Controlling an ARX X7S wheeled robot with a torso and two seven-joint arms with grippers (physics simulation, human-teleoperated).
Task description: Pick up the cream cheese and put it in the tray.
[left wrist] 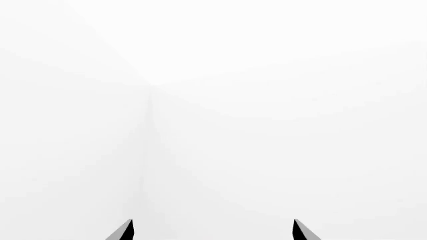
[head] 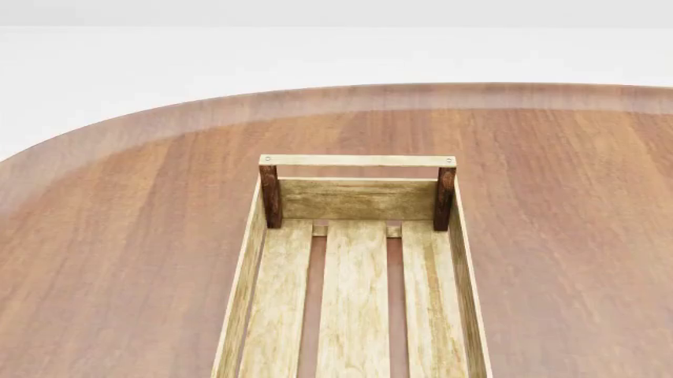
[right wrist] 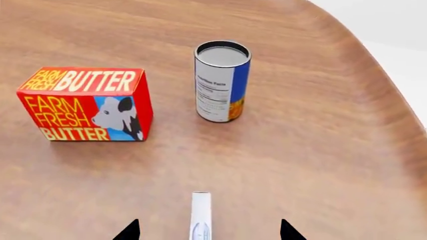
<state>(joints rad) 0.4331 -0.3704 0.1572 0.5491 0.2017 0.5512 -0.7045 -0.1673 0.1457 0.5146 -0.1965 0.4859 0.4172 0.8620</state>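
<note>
Cheese (right wrist: 201, 216) is sitting edge-on between the right end effector (right wrist: 208, 231) tips, which are spread wide on either side and not touching it, so I'm guessing it's lining up for a pinch across the thin side. Butter (right wrist: 85, 104) and can (right wrist: 222, 81) are standing well beyond it on the table (right wrist: 320, 150). Tray (head: 358, 161) is waiting with nothing in it. Left end effector (left wrist: 212, 231) is spread too, pointing at blank white, probably parked out of the way
</note>
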